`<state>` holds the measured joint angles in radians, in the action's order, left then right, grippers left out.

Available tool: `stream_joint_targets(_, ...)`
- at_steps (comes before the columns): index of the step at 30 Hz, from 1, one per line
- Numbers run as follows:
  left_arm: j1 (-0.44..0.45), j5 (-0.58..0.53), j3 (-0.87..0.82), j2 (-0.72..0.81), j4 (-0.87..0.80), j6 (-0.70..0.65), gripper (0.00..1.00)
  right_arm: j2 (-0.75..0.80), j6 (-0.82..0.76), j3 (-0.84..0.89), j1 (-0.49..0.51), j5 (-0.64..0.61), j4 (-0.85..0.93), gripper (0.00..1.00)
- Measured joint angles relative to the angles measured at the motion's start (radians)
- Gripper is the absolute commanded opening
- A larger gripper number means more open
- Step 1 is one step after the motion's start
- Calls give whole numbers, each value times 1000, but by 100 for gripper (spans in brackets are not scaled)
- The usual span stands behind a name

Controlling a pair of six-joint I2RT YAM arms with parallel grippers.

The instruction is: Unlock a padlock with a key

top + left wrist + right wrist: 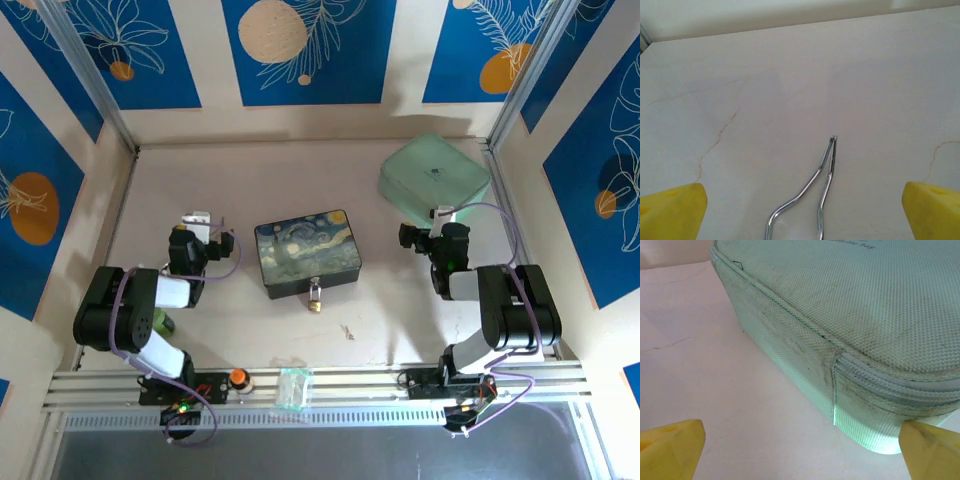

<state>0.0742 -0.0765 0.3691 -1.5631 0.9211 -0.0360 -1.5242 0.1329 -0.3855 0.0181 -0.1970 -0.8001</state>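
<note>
We see the padlock [315,296] on the surface [400,320], touching the near side of the painted box [305,250], between the two arms. The left gripper [197,222] stands wide and empty, well to its left. The right gripper [437,214], likewise wide and empty, sits well to its right, just beside the green pouch [433,172].

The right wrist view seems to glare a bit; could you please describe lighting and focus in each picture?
Top external: even, soft light, the padlock tiny but distinct. Left wrist: pale washed-out table, bent metal wire sharp, yellow fingertips blurred. Right wrist: green bag weave crisp, its lower corner glowing.
</note>
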Motion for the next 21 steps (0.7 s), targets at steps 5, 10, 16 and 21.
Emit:
stream_joint_targets(5,0,13,0,0,-1,0,100,0,0,0,0,0,0,99)
stream_joint_targets(10,-1,18,0,0,-1,0,99,0,0,0,0,0,0,99)
stream_joint_targets(16,-1,18,0,0,-1,0,99,0,0,0,0,0,0,99)
stream_joint_targets(21,-1,18,0,0,-1,0,99,0,0,0,0,0,0,99)
